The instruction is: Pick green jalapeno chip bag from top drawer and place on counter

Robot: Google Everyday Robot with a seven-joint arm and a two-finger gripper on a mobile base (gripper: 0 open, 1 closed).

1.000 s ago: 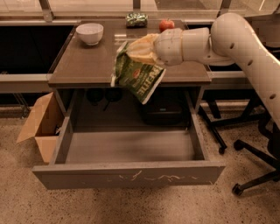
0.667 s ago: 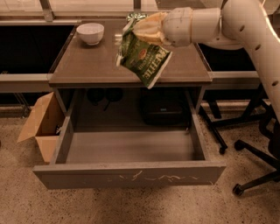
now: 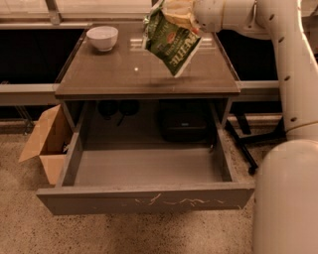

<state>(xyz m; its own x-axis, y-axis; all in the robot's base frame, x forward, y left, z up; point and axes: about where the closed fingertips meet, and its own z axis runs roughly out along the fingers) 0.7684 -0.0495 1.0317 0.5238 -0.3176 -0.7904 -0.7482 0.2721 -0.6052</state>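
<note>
The green jalapeno chip bag (image 3: 170, 43) hangs tilted in the air above the right half of the counter (image 3: 119, 74). It has white block lettering and a small red mark. My gripper (image 3: 180, 10) is at the top of the view, shut on the bag's upper edge. The white arm comes in from the right. The top drawer (image 3: 144, 197) stands pulled out below the counter, its pale grey floor bare except for dark items at the back, and its scratched front panel facing me.
A white bowl (image 3: 102, 37) sits at the counter's back left corner. An open cardboard box (image 3: 45, 141) stands on the floor left of the drawer. A dark box (image 3: 184, 121) sits under the counter. Chair legs (image 3: 246, 144) are at the right.
The arm has lifted the bag higher and carried it back over the counter. The bag has swung so that its lower corner points down-right. The drawer has not moved.
</note>
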